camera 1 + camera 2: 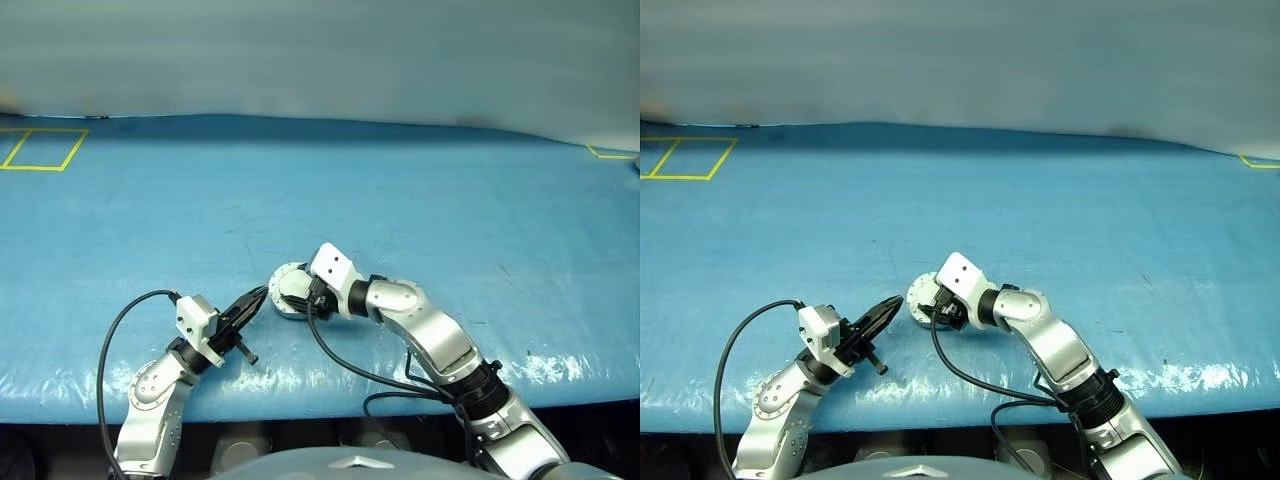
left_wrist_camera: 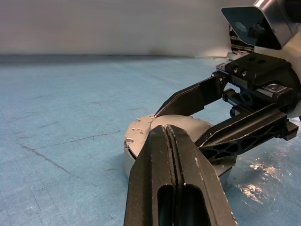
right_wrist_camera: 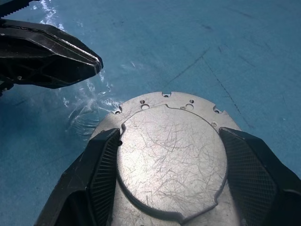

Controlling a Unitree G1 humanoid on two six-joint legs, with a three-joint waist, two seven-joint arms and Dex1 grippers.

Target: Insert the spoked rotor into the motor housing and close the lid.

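Lid (image 3: 171, 155) down on the motor housing (image 2: 129, 157) near the bench's front edge, right gripper (image 3: 171, 188) spread around it, fingers flanking, left gripper (image 2: 165, 141) pinched empty just beside.

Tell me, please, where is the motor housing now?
The motor housing lies on the blue table, near its front edge, between the fingers of the right gripper, with the shut left gripper just left of it.

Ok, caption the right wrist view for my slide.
Right gripper straddling the closed grey lid on the blue table, shut left gripper nearby.
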